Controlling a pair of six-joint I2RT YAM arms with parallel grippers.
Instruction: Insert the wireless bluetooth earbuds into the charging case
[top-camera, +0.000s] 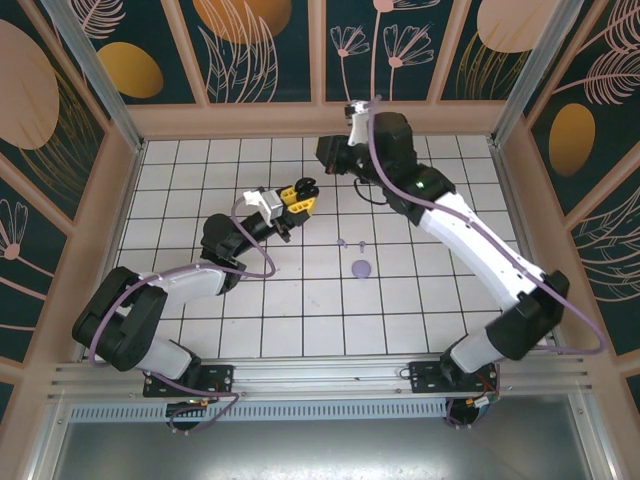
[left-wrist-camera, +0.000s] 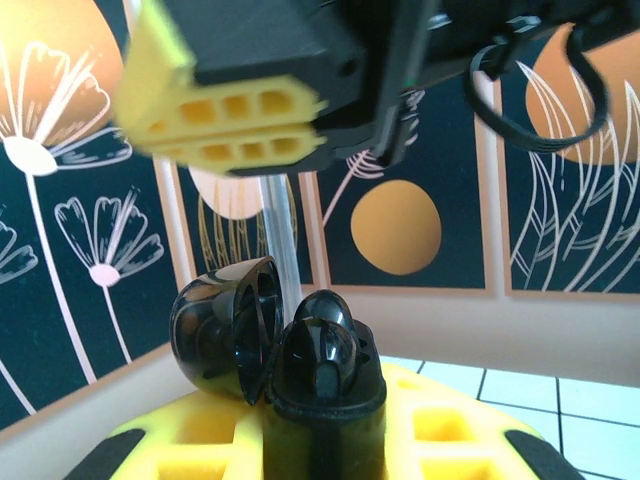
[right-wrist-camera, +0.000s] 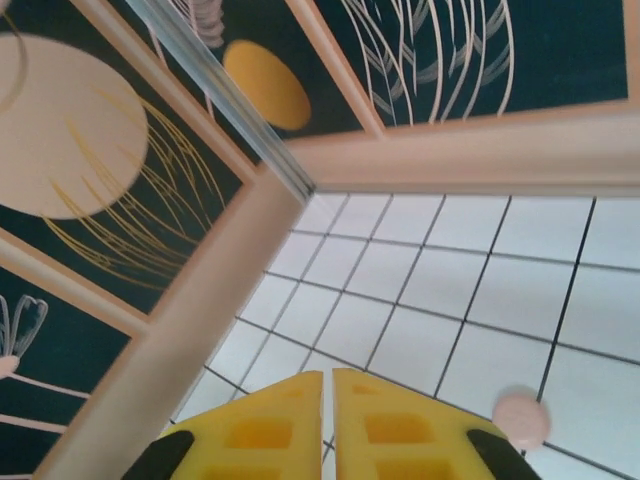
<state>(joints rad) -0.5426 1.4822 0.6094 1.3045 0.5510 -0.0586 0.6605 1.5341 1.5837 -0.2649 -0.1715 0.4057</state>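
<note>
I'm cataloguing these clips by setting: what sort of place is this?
Probably a robot test cell, not a home: a white grid-tiled tabletop walled in by dark teal panels painted with flowers and orange ovals, and two white-and-black robot arms bolted to an aluminium rail at its near edge.

Table (top-camera: 250, 310) is white with a dark grid, walls (top-camera: 260, 50) deep teal with orange blobs and white line-drawn flowers (kinda retro), lavender disc (top-camera: 361, 268) mid-frame, glossy black case (left-wrist-camera: 230, 340), yellow fingers (right-wrist-camera: 270, 440)
</note>
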